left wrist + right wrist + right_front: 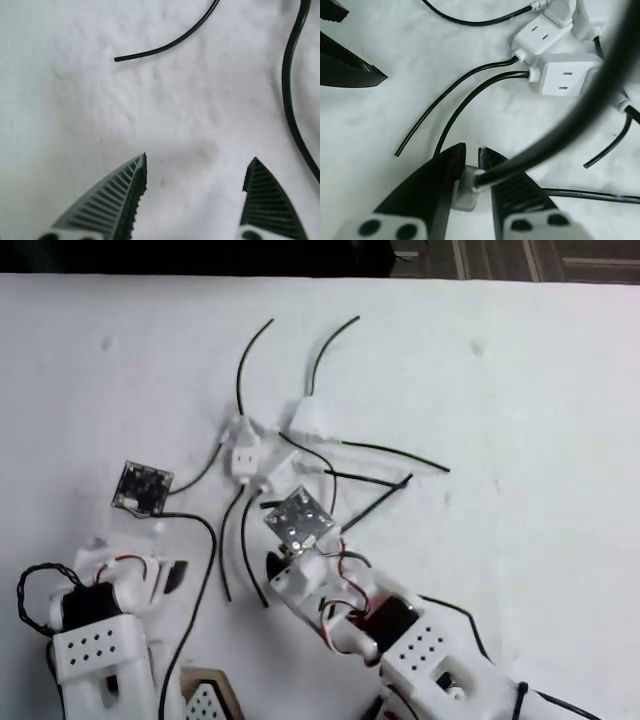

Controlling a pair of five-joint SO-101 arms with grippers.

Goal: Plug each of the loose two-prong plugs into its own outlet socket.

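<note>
Most of the plug [465, 191] hidden inside the right tool [471, 147]; its cable [570, 116] blurred, cut by the edge

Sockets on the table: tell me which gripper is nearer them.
Right. The right gripper, shut on a plug, sits close by the sockets; the left gripper is open, farther off.

The left hand [199, 159] hangs over the white tabletop [100, 110] with its jaws spread wide and nothing between them. One ribbed finger [120, 200] is grey, the other [267, 200] black. Beyond the fingertips a thin black wire [170, 44] lies curved, its cut end loose on the tabletop. A thicker black cable [286, 80] bends past the black finger's side.
</note>
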